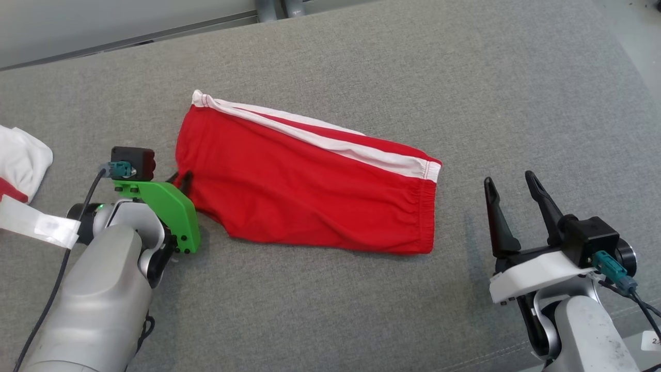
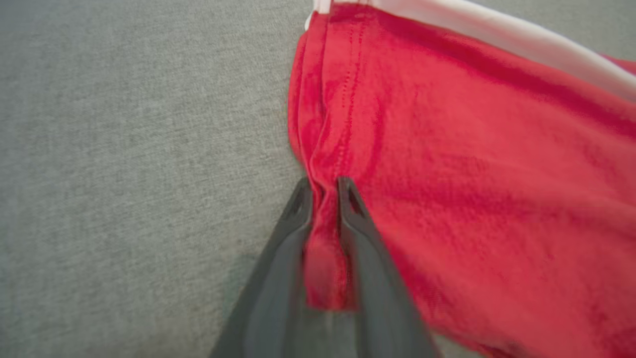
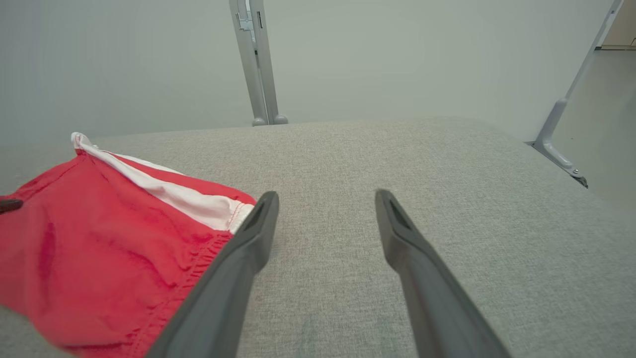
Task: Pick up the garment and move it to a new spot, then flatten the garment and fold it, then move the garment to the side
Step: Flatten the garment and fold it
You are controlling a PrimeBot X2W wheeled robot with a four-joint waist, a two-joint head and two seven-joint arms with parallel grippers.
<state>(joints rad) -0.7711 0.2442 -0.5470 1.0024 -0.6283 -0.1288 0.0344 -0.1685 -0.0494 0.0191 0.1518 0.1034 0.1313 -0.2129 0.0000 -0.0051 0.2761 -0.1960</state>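
head view: 1 red garment, l gripper pinching its hem, r gripper released.

A pair of red fabric shorts with a white side stripe, lying flat and slantwise mid grey fabric tabletop, stripe along far edge, gathered waistband rightward, left hem bunched and pinched by left gripper

My left gripper sits low, fingers pinched on the garment's edge. My right gripper hovers apart, fingers spread wide, pointing forward.
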